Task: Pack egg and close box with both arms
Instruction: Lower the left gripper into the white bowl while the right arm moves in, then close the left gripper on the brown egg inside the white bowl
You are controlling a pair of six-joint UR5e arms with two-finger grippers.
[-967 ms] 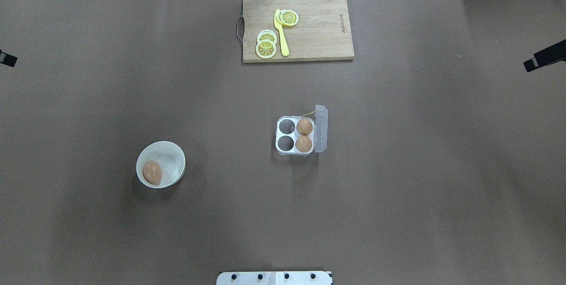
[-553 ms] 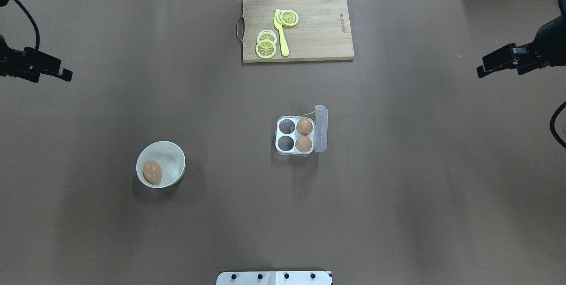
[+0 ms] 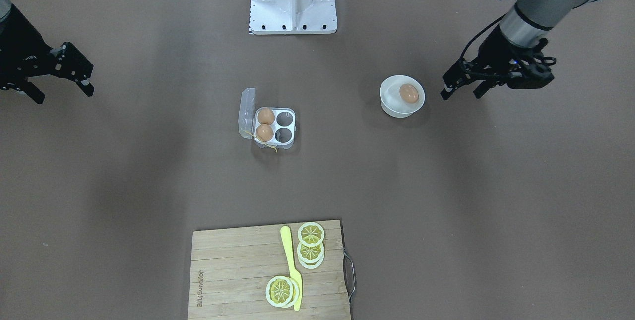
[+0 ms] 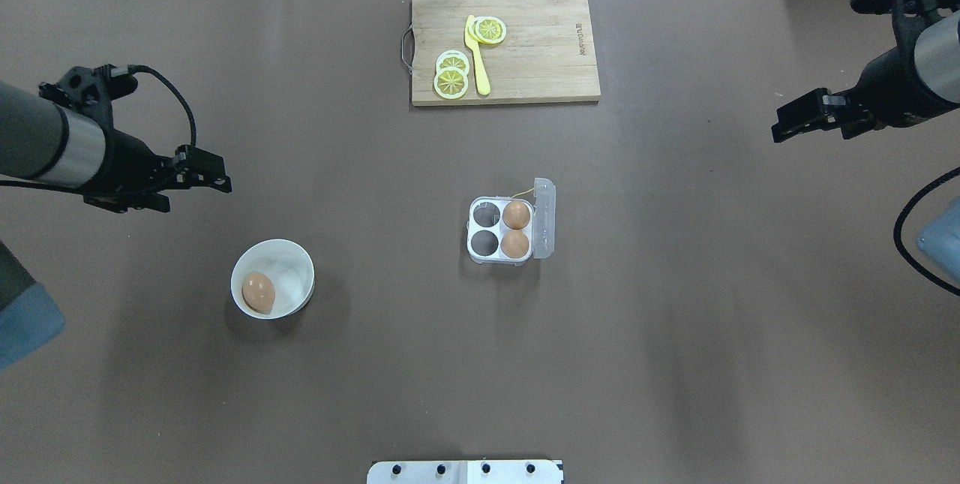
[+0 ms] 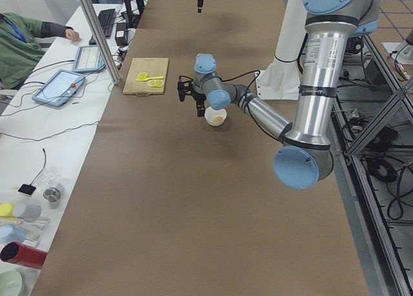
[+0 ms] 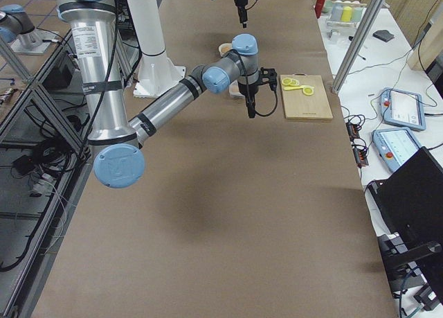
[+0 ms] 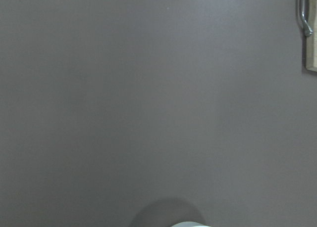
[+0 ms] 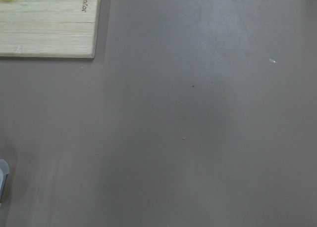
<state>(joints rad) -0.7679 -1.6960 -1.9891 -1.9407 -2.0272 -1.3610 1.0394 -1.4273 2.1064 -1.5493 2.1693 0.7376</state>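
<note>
One egg point(image 4: 258, 293) lies in a round white bowl point(image 4: 291, 272) at the front left; it also shows in the front view point(image 3: 409, 93). The clear box point(image 4: 473, 229) stands mid-table with its lid point(image 4: 545, 217) open on the right side. Two eggs point(image 4: 515, 214) fill its right cells; the two left cells are empty. My left gripper point(image 4: 222, 172) is open and empty, above the table just behind and left of the bowl. My right gripper point(image 4: 780, 125) is open and empty at the far right. In the front view the left gripper point(image 3: 460, 94) hangs beside the bowl point(image 3: 391, 93).
A wooden cutting board point(image 4: 540, 49) with lemon slices point(image 4: 451, 79) and a yellow knife point(image 4: 477, 56) lies at the back centre. The robot base point(image 4: 465, 471) sits at the front edge. The left wrist view shows bare brown table and the bowl's rim point(image 7: 190, 224).
Both arms have come in from the table's sides. The left gripper moved right and forward towards the bowl; the right gripper moved a little inward. Eggs, bowl and box have not moved.
</note>
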